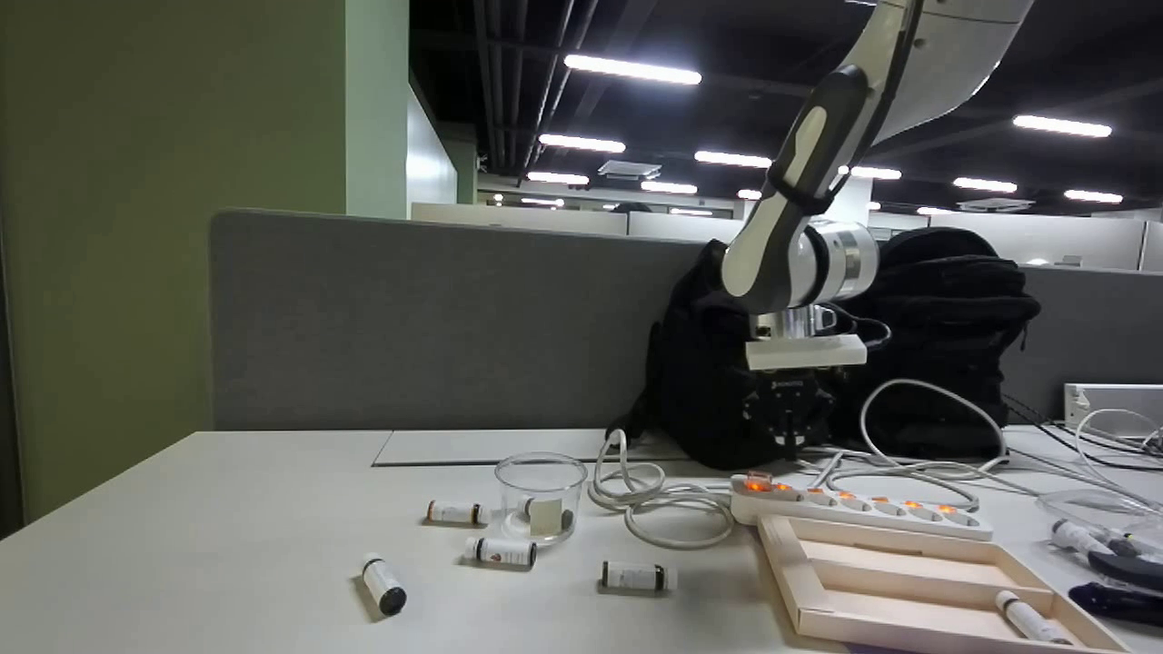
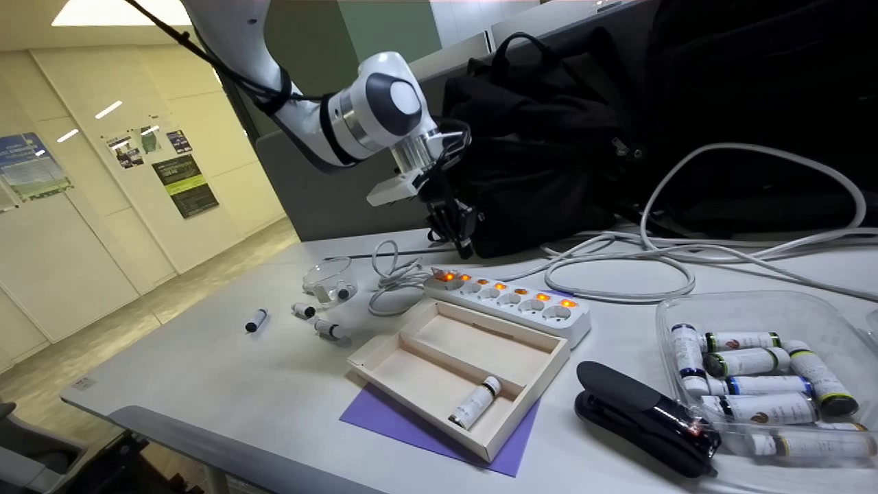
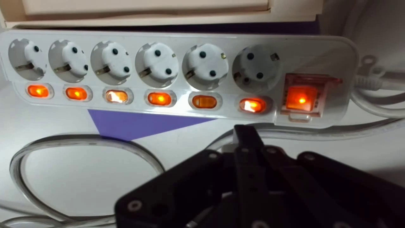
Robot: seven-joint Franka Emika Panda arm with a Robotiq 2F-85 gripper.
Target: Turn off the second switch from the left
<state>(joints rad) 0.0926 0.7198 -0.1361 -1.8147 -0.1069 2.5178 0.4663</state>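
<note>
Switches (image 3: 159, 98): row along one edge of the white power strip (image 3: 180, 80), can't swear which end counts as left
Hand (image 3: 246, 136): looks closed, nothing in it, hanging above the table (image 1: 273, 545) near the main switch (image 3: 302, 98) end
Power strip vs hand: long axis runs crosswise in the wrist view, row just past the hand, mostly to the left there
Next nudge: probably sideways along the row, then down

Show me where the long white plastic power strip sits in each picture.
In an exterior view, the strip is lower right.
In an exterior view, the strip is just below-right of centre.
Wrist view: the strip crosses the upper part.
Shared landmark: the rectangular pale wooden tray beside it.
</note>
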